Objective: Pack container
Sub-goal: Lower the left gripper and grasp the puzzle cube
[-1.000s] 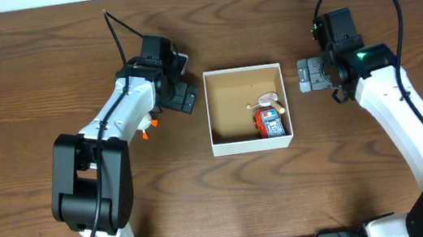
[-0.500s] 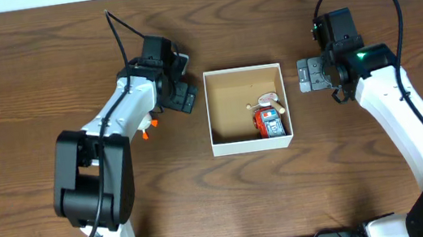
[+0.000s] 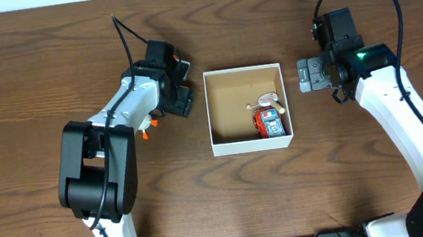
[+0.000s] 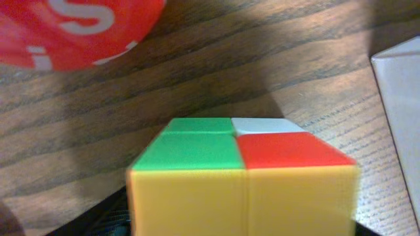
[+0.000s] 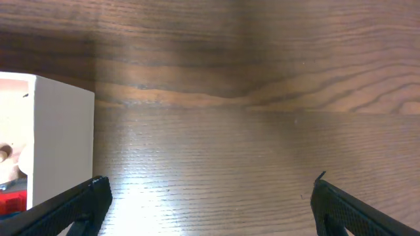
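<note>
Container (image 3: pixel 251 143): sits open-topped about mid-bench, a little toward the far edge, between the two arms so either one can reach it. One red toy (image 3: pixel 269 121) and a small pale piece (image 3: pixel 269 99) lie in its right near corner. The rest of the brown floor is bare, so we judge the packing is only partly done.

Left gripper (image 3: pixel 181 98): low over the bench (image 3: pixel 24 61), just off the container's left wall. Its wrist view is filled by a colour cube (image 4: pixel 243 180), yellow face toward the lens and green, red and white on top. The cube lies right where the fingers would close, but we cannot tell whether it is clamped or merely framed. A red round thing with white lettering (image 4: pixel 72 26) lies just beyond the cube, toward the far edge. The white wall shows at the right of that view, so the carry into the box would be short.

Right gripper (image 3: pixel 303 75): spread wide and empty, just off the container's right wall. We read it as parked clear of the opening.
</note>
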Robot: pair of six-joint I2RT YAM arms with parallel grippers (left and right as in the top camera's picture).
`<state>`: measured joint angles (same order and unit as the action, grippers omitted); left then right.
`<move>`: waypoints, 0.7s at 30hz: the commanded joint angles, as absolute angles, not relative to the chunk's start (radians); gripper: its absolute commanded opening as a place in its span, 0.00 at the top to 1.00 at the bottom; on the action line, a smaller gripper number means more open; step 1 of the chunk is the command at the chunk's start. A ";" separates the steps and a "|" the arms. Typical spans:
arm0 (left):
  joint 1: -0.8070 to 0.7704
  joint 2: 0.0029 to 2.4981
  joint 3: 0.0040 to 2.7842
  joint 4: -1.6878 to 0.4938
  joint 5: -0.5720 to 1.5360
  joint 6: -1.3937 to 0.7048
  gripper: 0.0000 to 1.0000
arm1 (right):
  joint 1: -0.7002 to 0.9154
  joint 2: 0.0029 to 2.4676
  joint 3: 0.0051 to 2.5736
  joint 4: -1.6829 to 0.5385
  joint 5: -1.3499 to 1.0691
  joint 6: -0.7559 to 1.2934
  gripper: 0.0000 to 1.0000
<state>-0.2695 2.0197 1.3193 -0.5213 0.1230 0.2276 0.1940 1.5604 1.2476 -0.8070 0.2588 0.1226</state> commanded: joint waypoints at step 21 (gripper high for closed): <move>-0.268 1.764 1.324 -0.555 0.112 0.175 0.53 | 0.191 1.552 1.253 -0.807 0.261 0.134 0.01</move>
